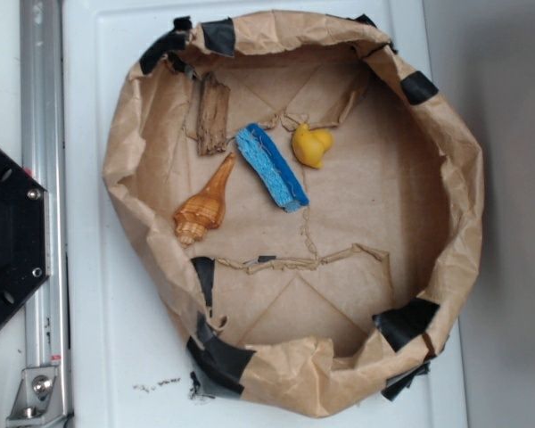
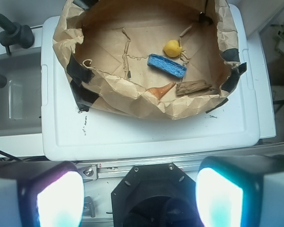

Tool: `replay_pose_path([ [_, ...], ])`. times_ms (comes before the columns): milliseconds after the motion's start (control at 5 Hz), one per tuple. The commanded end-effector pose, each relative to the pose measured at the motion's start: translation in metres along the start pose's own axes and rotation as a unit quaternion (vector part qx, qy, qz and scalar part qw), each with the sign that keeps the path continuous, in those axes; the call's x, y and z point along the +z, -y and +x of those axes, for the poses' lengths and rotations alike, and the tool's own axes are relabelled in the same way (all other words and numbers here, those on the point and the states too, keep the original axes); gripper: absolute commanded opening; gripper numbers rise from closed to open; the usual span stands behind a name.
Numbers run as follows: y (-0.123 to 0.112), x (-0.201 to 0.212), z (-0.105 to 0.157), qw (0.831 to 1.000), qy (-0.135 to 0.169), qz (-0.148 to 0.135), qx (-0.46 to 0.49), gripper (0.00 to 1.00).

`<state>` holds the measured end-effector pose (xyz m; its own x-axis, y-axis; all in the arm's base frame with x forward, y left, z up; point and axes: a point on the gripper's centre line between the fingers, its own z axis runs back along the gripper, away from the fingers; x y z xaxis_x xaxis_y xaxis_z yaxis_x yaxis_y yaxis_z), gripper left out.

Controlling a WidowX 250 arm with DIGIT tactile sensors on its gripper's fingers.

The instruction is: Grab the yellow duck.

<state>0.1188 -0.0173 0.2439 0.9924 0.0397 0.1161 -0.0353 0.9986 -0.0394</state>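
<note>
The yellow duck (image 1: 310,145) (image 2: 172,48) lies inside a crumpled brown paper basin (image 1: 428,259) (image 2: 132,101), just right of a blue sponge (image 1: 271,167) (image 2: 166,65) in the exterior view. My gripper (image 2: 139,198) shows only in the wrist view, wide open with nothing between its fingers (image 2: 57,198). It hangs high above the black robot base (image 2: 156,194), well back from the basin and the duck. The exterior view does not show the gripper.
An orange-brown spiral seashell (image 1: 205,203) (image 2: 162,89) and a piece of wood (image 1: 212,113) (image 2: 193,87) also lie in the basin. The basin rests on a white lid (image 1: 94,294) (image 2: 146,132). A metal rail (image 1: 43,178) and a grey sink (image 2: 14,94) border it.
</note>
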Motion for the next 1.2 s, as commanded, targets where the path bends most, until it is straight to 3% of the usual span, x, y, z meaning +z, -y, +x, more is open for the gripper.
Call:
replay_pose_path([
  [0, 0.000, 0.000, 0.000, 1.000, 0.000, 0.000, 0.000, 1.00],
  [200, -0.030, -0.037, 0.047, 0.991, -0.038, 0.002, 0.127, 1.00],
  [400, -0.051, -0.056, 0.091, 0.973, -0.009, -0.045, 0.224, 1.00],
  [600, -0.058, -0.091, 0.128, 0.955, 0.018, -0.057, 0.290, 1.00],
  [800, -0.061, -0.135, 0.139, 0.957, 0.009, -0.043, 0.288, 1.00],
  [1000, -0.060, -0.168, 0.147, 0.983, -0.036, -0.014, 0.180, 1.00],
])
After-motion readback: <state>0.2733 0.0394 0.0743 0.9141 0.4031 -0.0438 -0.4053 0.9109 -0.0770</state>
